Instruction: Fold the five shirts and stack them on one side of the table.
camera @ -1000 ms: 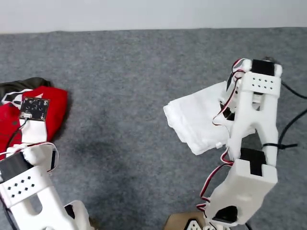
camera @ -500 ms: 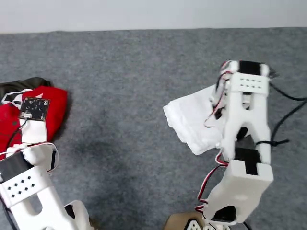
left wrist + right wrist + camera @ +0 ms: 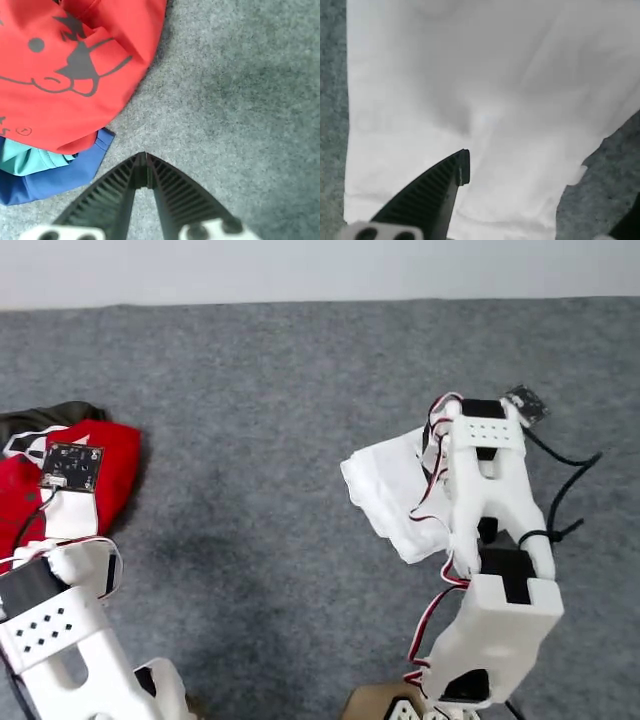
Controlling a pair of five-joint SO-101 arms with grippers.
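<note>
White shirt [image 3: 385, 490], well apart from the red shirt [image 3: 110, 465], is straddled by the wide-spread jaws of the right gripper [image 3: 547, 192], so one layer might be snagged and unfolded; the left gripper [image 3: 146, 165] is closed, empty, beside the red shirt.

The felt-like table surface [image 3: 260, 390] is mottled mid-grey throughout, and the crumpled white cloth shirt [image 3: 390, 490] is plain. The folded red cotton shirt [image 3: 65, 65] carries a dark grey line-drawn cartoon print with one solid dot; the royal-blue cloth garment [image 3: 55, 177] and the teal cloth garment [image 3: 22, 160] are unpatterned. The white plastic arm shells [image 3: 505, 625] hold black motor blocks, and the jaws are black with ribbed faces.
</note>
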